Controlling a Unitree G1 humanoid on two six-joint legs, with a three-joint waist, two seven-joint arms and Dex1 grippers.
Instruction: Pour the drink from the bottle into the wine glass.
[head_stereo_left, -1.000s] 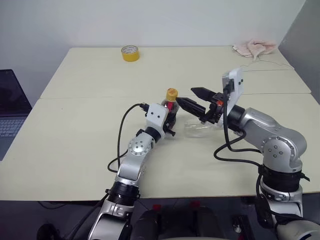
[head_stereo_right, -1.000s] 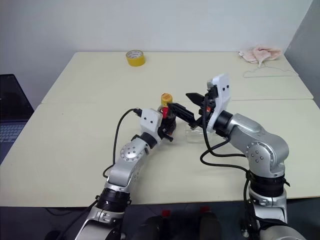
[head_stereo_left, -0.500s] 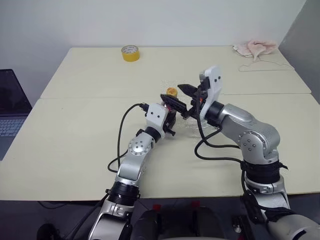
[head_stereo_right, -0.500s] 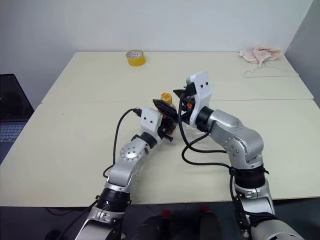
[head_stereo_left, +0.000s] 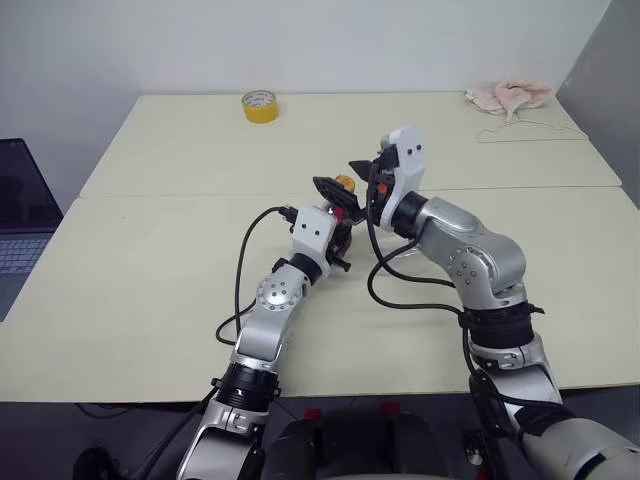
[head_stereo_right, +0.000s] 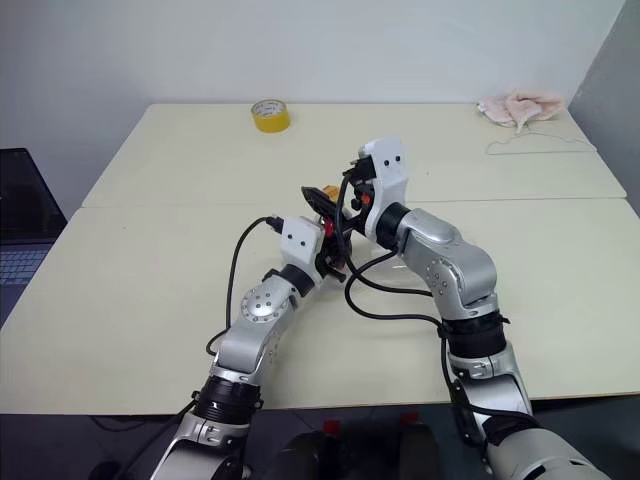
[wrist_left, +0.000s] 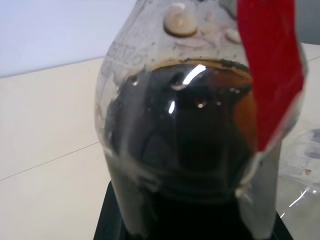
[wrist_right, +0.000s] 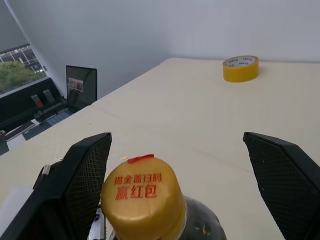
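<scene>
Both grippers meet the bottle (head_stereo_left: 343, 196): left (head_stereo_left: 338, 238) clamps it, right (wrist_right: 175, 185) spread around its cap.

— From where I stand, what's the room like?

— Plain pale wall (head_stereo_left: 330, 40) at twelve o'clock, no pictures on it. A grey panel (head_stereo_left: 605, 90) runs down the edge at two o'clock.

— And the furniture?

— Cream-coloured tables (head_stereo_left: 150, 290) pushed together; you can see the seams between the tops. A yellow tape roll (head_stereo_left: 260, 105) sits at eleven o'clock near the far edge, a crumpled pinkish cloth (head_stereo_left: 510, 96) at one o'clock, with a thin wire hanger (head_stereo_left: 530, 135) just beside it.

— Anything off the tables?

— An open laptop (head_stereo_left: 22, 215) at nine o'clock. From the right wrist view, a window (wrist_right: 20, 67) with green trees. Light is soft, even daylight.
</scene>
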